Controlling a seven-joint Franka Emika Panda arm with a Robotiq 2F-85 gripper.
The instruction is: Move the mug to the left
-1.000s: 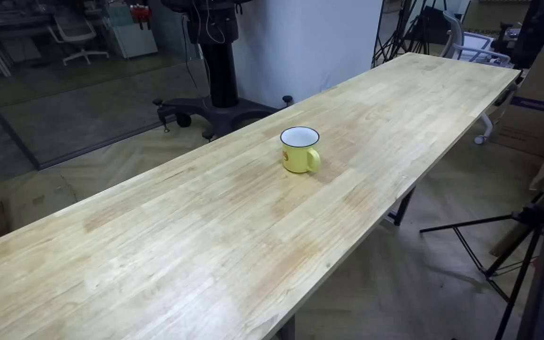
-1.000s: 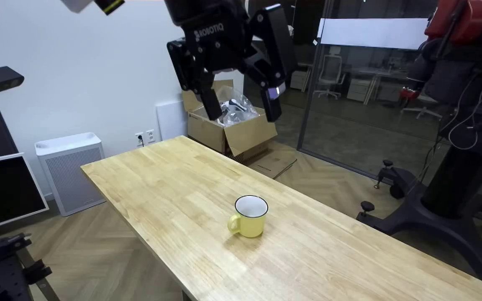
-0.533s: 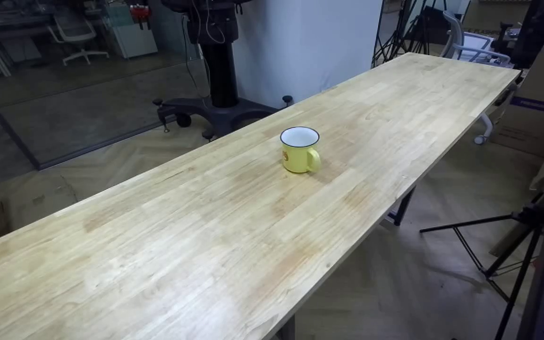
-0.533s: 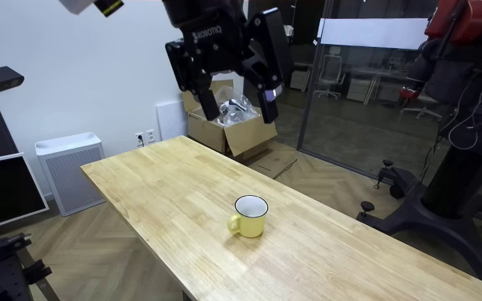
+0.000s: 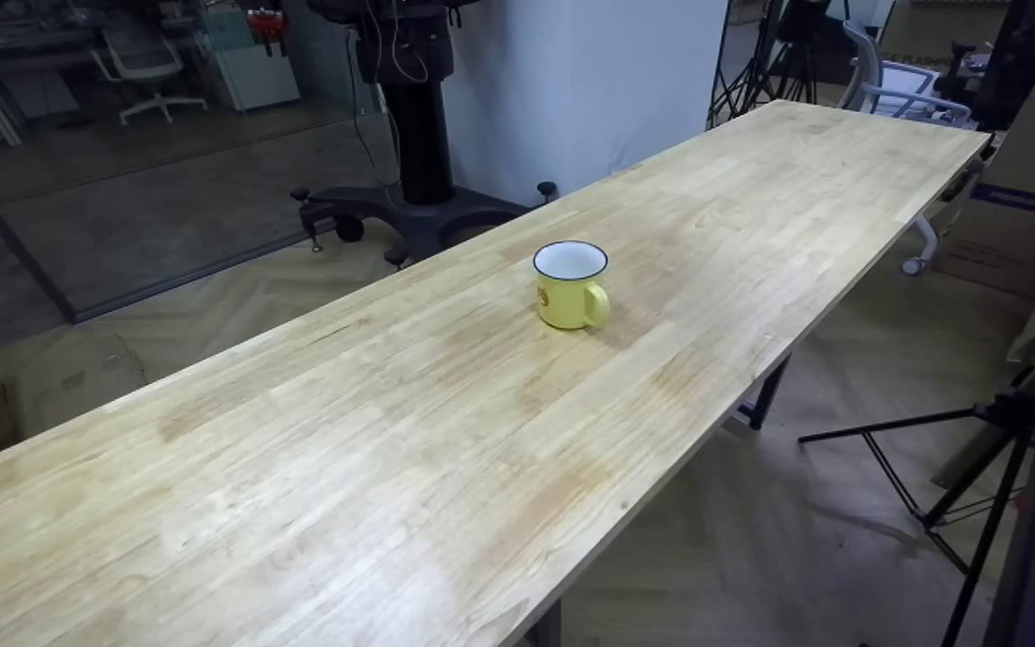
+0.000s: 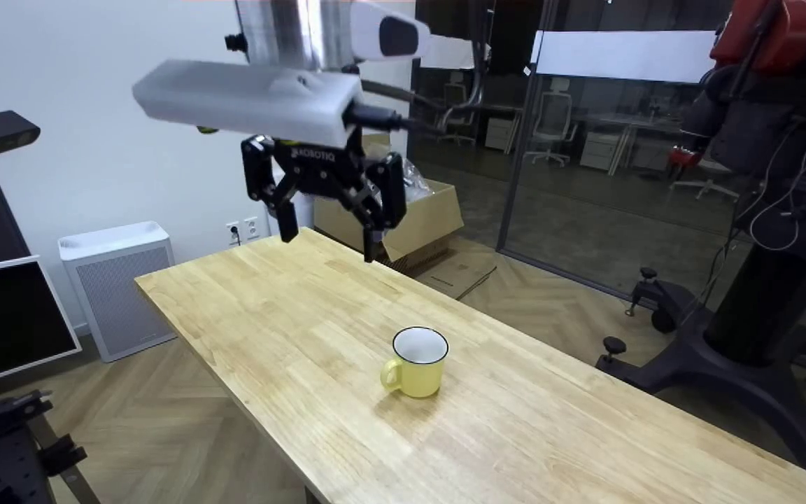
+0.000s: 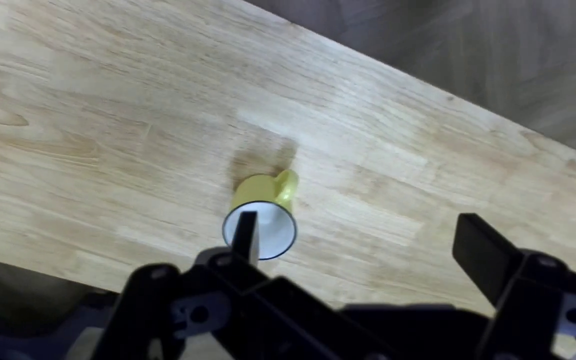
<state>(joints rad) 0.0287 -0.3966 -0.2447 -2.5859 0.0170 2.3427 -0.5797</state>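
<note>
The yellow mug (image 5: 561,305) stands upright on the long wooden table (image 5: 320,467), with a white inside and a dark rim line. It shows in both exterior views (image 6: 422,379), its handle towards the table's edge. My gripper (image 6: 329,241) hangs above the table in that exterior view, open and empty, higher than the mug and apart from it. In the wrist view my gripper (image 7: 357,234) has its jaws wide apart with bare table between them. The mug (image 7: 255,191) lies below the left finger (image 7: 244,240), which hides part of its opening.
A cardboard box (image 6: 420,217) with plastic wrapping stands on the floor past the table's far end. A dark wheeled stand (image 6: 739,350) is beside the table's long edge. A tripod (image 5: 994,431) stands on the opposite side.
In an exterior view my gripper has moved left and lower and appears smaller, and more of the arm and wrist camera shows. It stays open. The mug has not moved.
</note>
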